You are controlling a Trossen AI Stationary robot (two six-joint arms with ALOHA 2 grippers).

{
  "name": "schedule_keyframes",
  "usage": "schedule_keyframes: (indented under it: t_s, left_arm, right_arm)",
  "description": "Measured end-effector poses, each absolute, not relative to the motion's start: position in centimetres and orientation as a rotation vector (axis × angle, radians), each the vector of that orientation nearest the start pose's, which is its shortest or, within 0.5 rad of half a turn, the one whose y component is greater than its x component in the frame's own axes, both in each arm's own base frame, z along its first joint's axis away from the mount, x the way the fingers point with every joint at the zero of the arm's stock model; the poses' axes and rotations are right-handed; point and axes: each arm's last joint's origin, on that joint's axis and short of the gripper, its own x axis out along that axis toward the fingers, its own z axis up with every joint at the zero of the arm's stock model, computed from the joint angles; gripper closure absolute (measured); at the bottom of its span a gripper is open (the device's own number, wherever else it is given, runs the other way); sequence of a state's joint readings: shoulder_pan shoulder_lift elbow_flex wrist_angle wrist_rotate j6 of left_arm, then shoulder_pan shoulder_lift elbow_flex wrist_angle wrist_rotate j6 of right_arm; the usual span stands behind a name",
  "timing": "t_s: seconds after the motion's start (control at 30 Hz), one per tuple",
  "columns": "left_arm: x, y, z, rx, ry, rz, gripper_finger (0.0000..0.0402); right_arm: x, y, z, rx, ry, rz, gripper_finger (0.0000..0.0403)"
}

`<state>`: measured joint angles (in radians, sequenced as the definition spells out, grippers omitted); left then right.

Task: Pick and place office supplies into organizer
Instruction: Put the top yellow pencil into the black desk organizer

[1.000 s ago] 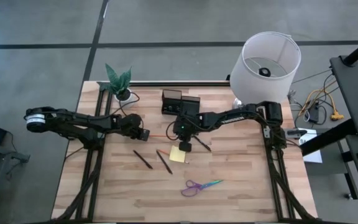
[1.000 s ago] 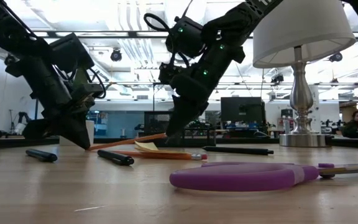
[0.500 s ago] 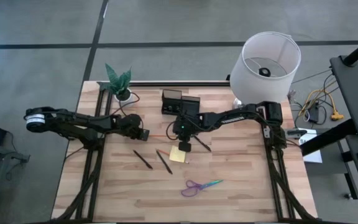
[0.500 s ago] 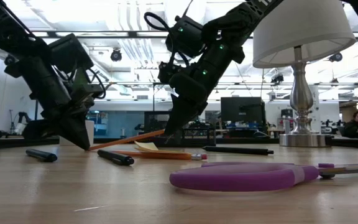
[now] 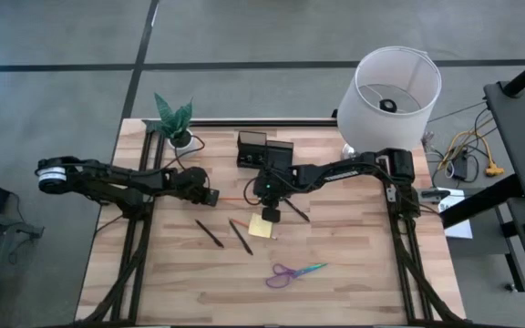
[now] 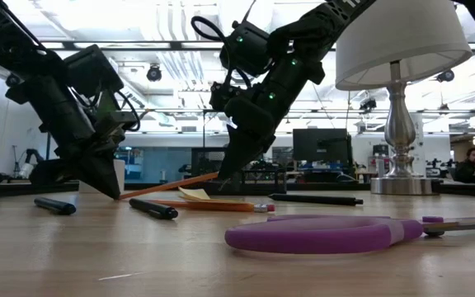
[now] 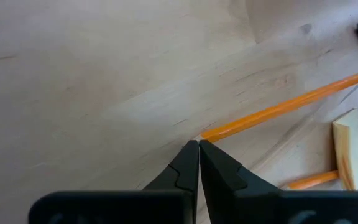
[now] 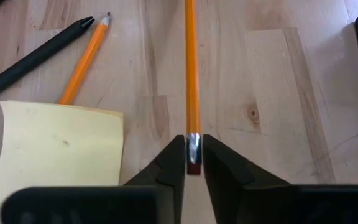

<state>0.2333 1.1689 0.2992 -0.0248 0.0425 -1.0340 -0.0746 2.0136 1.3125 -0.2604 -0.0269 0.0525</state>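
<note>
An orange pencil lies between my two grippers in the middle of the table. My right gripper is shut on its eraser end. My left gripper is shut, with its tips at the pencil's pointed end. A second orange pencil and the yellow sticky-note pad lie flat just toward the near edge. Dark pens lie on the wood. The purple-and-teal scissors lie nearer still. The black organizer stands behind the right gripper, toward the far edge. My right gripper pinches the pencil's eraser end between its two fingers, slanting down from the table's right, in line with the pencil. That end is lifted; the pointed end rests on the table. My left gripper's shut tips stand at the pointed end; I cannot tell whether they touch it.
A white lamp stands at the far right corner and a potted green plant at the far left. A third dark pen lies right of the pad. Bare wood stretches along the near edge and at the right.
</note>
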Motion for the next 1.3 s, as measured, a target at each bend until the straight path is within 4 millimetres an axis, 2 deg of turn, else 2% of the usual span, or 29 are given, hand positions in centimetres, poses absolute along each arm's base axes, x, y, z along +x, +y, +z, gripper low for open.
schedule_keyframes:
  t_s: [0.1,0.23,0.37,0.47,0.7,0.83,1.03,1.17,1.3]
  left_arm:
    - [17.8,4.1,12.5,-1.083,0.696,0.613,0.0402]
    - [18.0,4.1,12.9,-1.089,0.669,0.581,0.0402]
    - [18.0,4.0,14.0,-1.104,0.612,0.506,0.0402]
    - [17.8,3.9,15.4,-1.097,0.534,0.464,0.0402]
    - [16.5,3.7,17.8,-1.013,0.405,0.380,0.0402]
    - [15.8,3.5,18.3,-1.005,0.363,0.367,0.0402]
    - [15.0,3.3,18.0,-1.004,0.339,0.355,0.0402]
    - [14.9,3.3,18.1,-0.986,0.331,0.346,0.0402]
    - [14.9,3.3,18.1,-0.957,0.337,0.341,0.0402]
  right_arm:
    - [41.3,-3.0,15.1,0.097,0.958,-0.071,0.0381]
    - [41.3,-3.1,15.1,0.092,0.957,-0.081,0.0386]
    - [41.3,-3.2,15.1,0.066,0.959,-0.129,0.0385]
    - [41.4,-3.4,15.9,0.009,0.961,-0.221,0.0385]
    - [41.6,-3.1,20.3,-0.339,0.929,-0.469,0.0385]
    - [41.7,-3.0,22.9,-0.551,1.021,-0.490,0.0384]
    - [41.0,-3.3,27.1,-0.616,1.169,-0.453,0.0373]
    - [40.5,-3.7,30.2,-0.656,1.206,-0.428,0.0372]
    - [40.2,-4.8,31.9,-0.722,1.232,-0.396,0.0378]
